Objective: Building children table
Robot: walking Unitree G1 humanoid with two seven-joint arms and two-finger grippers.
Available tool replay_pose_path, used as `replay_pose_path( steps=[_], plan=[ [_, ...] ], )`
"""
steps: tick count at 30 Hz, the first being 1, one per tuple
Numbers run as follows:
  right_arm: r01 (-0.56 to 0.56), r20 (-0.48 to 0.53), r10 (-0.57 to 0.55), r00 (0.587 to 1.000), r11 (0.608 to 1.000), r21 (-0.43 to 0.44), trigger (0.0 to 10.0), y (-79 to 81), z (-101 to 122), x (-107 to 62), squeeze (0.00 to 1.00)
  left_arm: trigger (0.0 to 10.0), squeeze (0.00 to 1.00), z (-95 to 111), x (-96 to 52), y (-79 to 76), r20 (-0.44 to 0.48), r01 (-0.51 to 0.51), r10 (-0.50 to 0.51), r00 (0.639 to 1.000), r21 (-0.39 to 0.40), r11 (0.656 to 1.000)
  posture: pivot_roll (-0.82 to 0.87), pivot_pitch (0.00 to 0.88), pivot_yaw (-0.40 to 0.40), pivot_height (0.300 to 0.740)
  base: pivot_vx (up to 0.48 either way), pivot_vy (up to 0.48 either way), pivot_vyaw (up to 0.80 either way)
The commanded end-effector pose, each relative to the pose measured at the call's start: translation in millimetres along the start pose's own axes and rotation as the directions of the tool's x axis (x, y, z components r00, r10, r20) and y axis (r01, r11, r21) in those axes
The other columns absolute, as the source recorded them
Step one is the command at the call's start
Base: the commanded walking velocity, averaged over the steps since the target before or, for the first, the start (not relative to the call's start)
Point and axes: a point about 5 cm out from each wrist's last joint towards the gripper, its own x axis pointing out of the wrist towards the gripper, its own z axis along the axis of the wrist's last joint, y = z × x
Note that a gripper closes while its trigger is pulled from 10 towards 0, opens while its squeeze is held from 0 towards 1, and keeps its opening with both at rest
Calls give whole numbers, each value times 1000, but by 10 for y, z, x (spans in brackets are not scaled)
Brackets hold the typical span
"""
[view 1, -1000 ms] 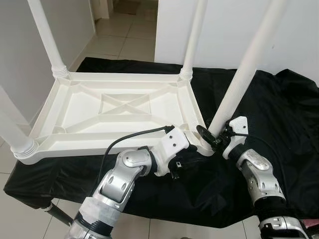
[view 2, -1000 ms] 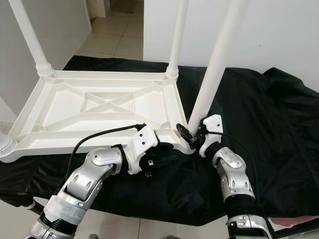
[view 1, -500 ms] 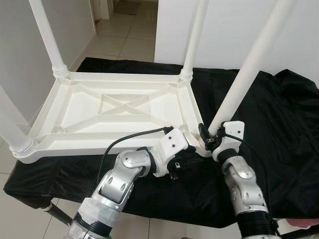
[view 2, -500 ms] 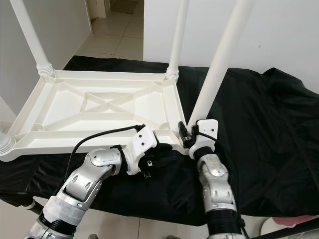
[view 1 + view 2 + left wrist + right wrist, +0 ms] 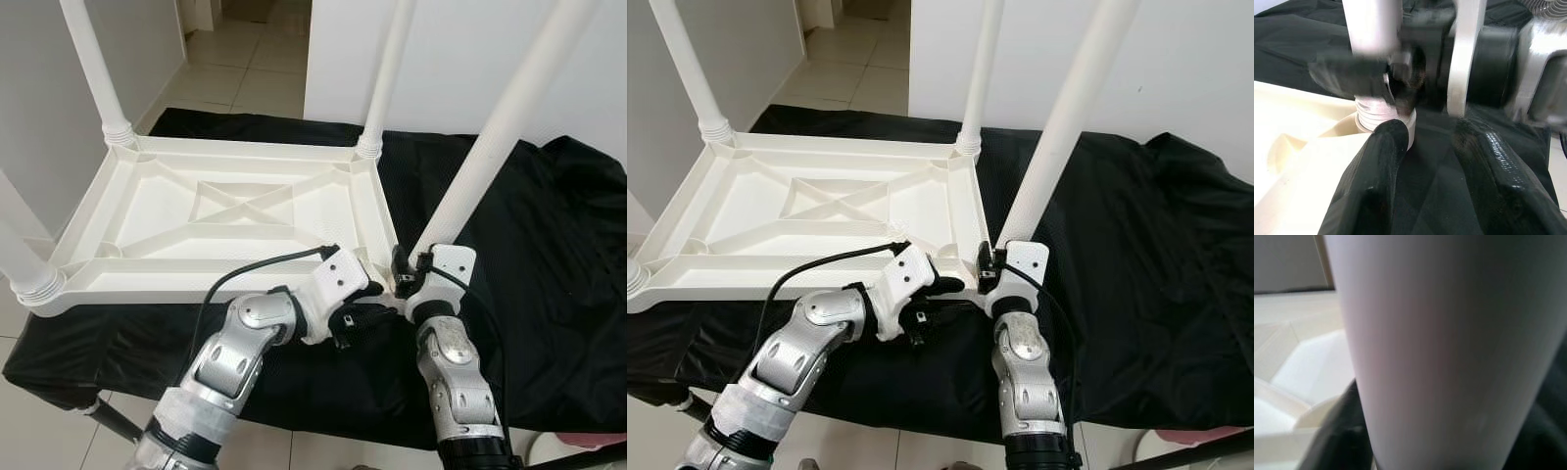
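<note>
Upturned white table (image 5: 225,211) lies on black cloth (image 5: 549,245); right gripper (image 5: 404,279) clamps corner leg (image 5: 490,147), left gripper (image 5: 1425,147) open beside.

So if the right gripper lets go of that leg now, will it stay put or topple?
The leg stands nearly upright like the other legs, so it is probably seated. It is tall, smooth and round above the right gripper, but it would likely stay standing in its socket.
</note>
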Motion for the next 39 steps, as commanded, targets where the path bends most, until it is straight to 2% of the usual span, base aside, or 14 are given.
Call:
replay_pose_path(
  steps=[1,7,8,9,10,15,18,20,25,26,31,32,33,39],
  plan=[
    [-5,30,5,1000,1000,16,10000,-3,44,-43,1000,10000,0,4,5,51,-4,-92,92,996,2,996,-74,0,-51,740,0,0,0],
    [-45,52,45,998,999,13,10000,-77,87,-92,1000,10000,0,-14,-12,34,-8,-87,87,996,-2,996,-75,0,-54,740,0,0,0],
    [-83,51,82,995,997,7,10000,-119,82,-111,0,10000,0,-24,-21,34,-10,-87,87,996,-3,996,-70,0,-55,740,0,0,0],
    [-83,51,82,995,997,7,10000,-119,82,-111,0,10000,0,-24,-21,34,-10,-87,87,996,-3,996,-70,0,-55,740,0,0,0],
    [-208,43,208,977,978,-11,10000,-204,55,-108,0,10000,0,-25,-51,56,-13,-93,93,996,-2,996,-66,0,-57,740,0,0,0],
    [-247,40,247,968,969,-14,10000,-233,50,-97,0,10000,0,-23,-60,63,-12,-96,96,995,-3,995,-66,0,-57,740,0,0,0],
    [-356,26,357,934,934,-30,10000,-308,51,-40,0,10000,0,-28,-65,70,-16,-100,100,995,0,995,-61,0,-55,740,0,0,0],
    [-461,-11,462,887,885,-59,10000,-380,47,5,0,10000,0,-27,-57,68,-17,-101,102,995,3,995,-58,0,-54,740,0,0,0],
    [-527,-59,524,850,844,-95,10000,-450,31,68,0,10000,0,-17,-52,65,-14,-100,100,995,4,995,-61,0,-50,740,0,0,0],
    [-580,-88,574,814,808,-100,10000,-467,36,149,0,10000,0,-15,-46,70,-15,-98,99,995,10,995,-58,0,-50,740,0,0,0],
    [-619,-111,609,785,778,-109,10000,-449,33,228,0,10000,0,-11,-39,72,-14,-97,97,995,12,995,-58,0,-48,740,0,0,0],
    [-634,-125,623,772,765,-109,6157,-447,16,278,0,10000,0,-8,-32,69,-13,-96,96,995,12,995,-51,0,-52,740,0,0,0],
    [-638,-133,625,769,762,-109,0,-453,5,318,0,10000,0,-5,-28,67,-12,-96,96,995,13,995,-48,0,-54,740,0,0,0],
    [-638,-132,626,769,764,-99,0,-494,-15,349,0,10000,0,-1,-31,71,-13,-106,107,994,17,994,-33,0,-62,740,0,0,0]
  ],
)
